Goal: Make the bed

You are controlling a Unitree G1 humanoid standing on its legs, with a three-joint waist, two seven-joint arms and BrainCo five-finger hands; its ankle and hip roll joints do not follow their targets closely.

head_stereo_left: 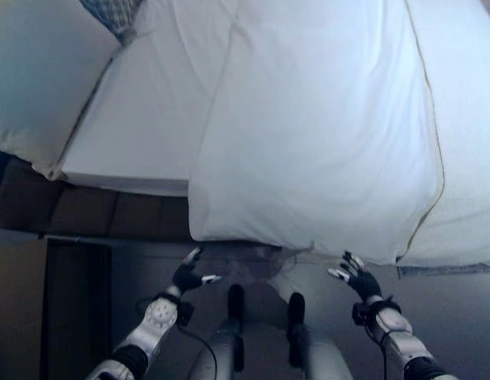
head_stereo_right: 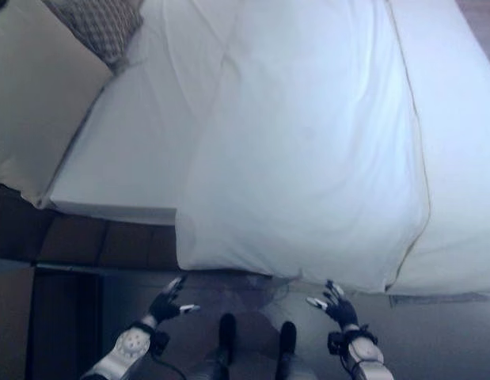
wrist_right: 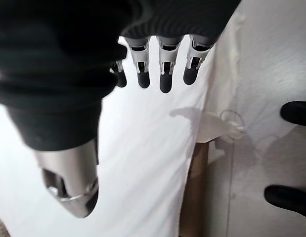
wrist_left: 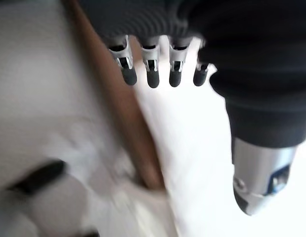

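**Left eye view: white duvet overhangs bed edge, both robot hands free below it**

Left eye view shows a bed (head_stereo_left: 126,154) w/ a smooth white fitted sheet, seen from above. White duvet (head_stereo_left: 316,134) lies across it: soft, puffy, faint creases, thin piped seam running down its right side. Its near edge droops over the mattress side toward the robot. White pillow (head_stereo_left: 39,79) sits at upper left, plump, w/ a checked cushion (head_stereo_left: 110,14) behind it. Dark brown bed base (head_stereo_left: 102,212) shows under the mattress, panelled.

Left robot hand (head_stereo_left: 187,277) is just below the duvet's hanging edge, near its left corner, fingers spread & relaxed, holding nothing. Right robot hand (head_stereo_left: 357,279) is just below the same edge further right, near the piped seam, also spread, empty. Neither touches the cloth as far as can be told.

Wrist views: left fingers (wrist_left: 152,74) & right fingers (wrist_right: 165,76) hang straight, white fabric past them.
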